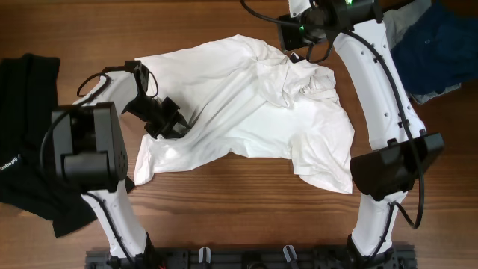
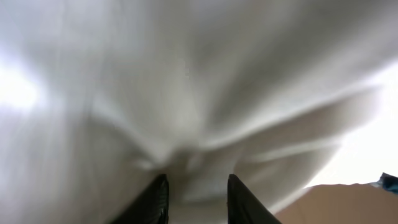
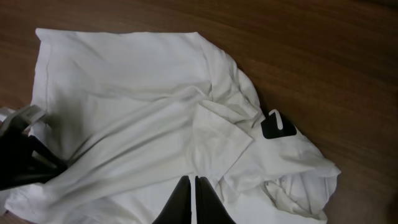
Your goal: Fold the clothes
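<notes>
The left fingers [image 2: 158,202] stand slightly parted against the soft, crumpled white T-shirt [image 1: 246,104]. The right fingers [image 3: 179,202] are pressed together above it. The writing on its black neck label [image 3: 277,127] is unreadable.

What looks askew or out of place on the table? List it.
The white T-shirt stands out. It lies crumpled and skewed on the table, with fabric heaped in a knot at its far right side and wrinkles throughout. The black garment and the dark blue garment sit rumpled and unfolded at the table's edges.
</notes>
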You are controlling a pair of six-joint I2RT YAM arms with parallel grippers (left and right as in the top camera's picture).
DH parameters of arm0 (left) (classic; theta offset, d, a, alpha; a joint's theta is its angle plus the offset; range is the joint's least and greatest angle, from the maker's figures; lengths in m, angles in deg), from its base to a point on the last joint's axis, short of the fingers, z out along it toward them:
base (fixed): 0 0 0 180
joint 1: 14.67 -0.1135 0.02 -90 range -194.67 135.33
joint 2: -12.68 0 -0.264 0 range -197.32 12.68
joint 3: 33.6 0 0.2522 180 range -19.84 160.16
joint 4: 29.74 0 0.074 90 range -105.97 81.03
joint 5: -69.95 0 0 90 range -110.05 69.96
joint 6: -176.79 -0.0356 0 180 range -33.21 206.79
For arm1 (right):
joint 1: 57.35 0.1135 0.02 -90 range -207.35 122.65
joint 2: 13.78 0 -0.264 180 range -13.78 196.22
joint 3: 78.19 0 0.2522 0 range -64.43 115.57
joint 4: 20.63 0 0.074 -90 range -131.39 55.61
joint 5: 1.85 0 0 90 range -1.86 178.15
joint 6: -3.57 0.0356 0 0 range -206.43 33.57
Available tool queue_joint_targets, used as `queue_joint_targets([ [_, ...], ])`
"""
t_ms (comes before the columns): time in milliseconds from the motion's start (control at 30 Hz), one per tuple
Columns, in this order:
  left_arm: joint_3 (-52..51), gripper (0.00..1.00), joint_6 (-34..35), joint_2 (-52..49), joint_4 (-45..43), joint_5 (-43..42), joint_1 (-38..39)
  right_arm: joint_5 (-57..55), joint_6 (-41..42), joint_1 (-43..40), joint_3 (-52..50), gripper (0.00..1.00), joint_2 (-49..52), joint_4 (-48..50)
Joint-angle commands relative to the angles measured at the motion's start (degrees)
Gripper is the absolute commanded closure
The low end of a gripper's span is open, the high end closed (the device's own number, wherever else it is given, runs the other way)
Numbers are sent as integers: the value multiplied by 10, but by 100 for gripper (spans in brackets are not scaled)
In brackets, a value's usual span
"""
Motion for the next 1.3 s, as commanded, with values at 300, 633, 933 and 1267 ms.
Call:
queue_joint_targets([
  [300,26,56,28,236,-148,205,2,12,4,-2,3,96,-5,17],
  [633,39,38,33,56,-319,176,-46,21,-12,-2,2,80,12,-12],
  [933,207,38,12,-39,-287,154,-90,21,-11,-1,2,81,12,-15],
  [1267,276,64,-23,-59,-219,235,-72,21,-11,-1,2,81,12,-13],
])
